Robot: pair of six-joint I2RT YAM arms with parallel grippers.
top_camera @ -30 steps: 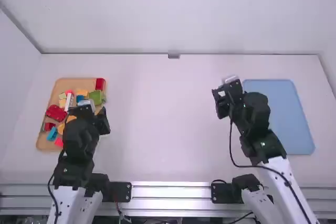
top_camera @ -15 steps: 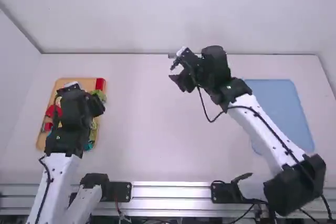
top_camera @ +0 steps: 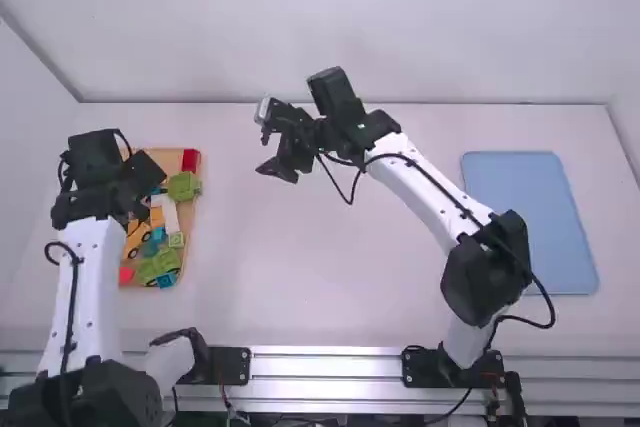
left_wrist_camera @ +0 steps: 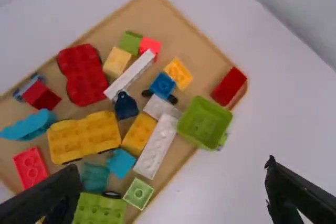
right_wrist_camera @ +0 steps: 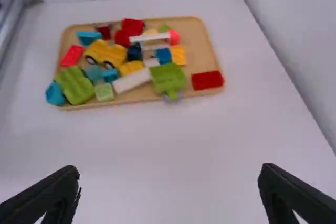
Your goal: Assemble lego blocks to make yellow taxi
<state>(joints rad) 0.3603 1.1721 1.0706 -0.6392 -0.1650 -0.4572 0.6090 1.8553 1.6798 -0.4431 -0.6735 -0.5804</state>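
Note:
My left gripper (top_camera: 142, 179) hangs over the wooden tray (top_camera: 191, 209) of blocks. Its fingers stand wide apart in the left wrist view, the left gripper (left_wrist_camera: 170, 190) holding nothing above the tray. A yellow wheeled block (left_wrist_camera: 86, 137) lies among the others, near a smaller yellow block (left_wrist_camera: 139, 132) and a long white block (left_wrist_camera: 157, 148). My right gripper (top_camera: 275, 162) is over the table, to the right of the tray. From the right wrist, the right gripper (right_wrist_camera: 169, 192) is open and empty, with the yellow wheeled block (right_wrist_camera: 106, 54) farther off in the tray.
A blue tray (top_camera: 530, 217) lies at the table's right side. Around the yellow pieces are a green tub-like block (left_wrist_camera: 203, 123), a red block (left_wrist_camera: 229, 86) at the tray's corner, and several other coloured blocks. The wall stands behind the table.
The right arm has swung left across the table from beside the blue tray. The left arm has shifted left over the wooden tray, uncovering blocks along its right side.

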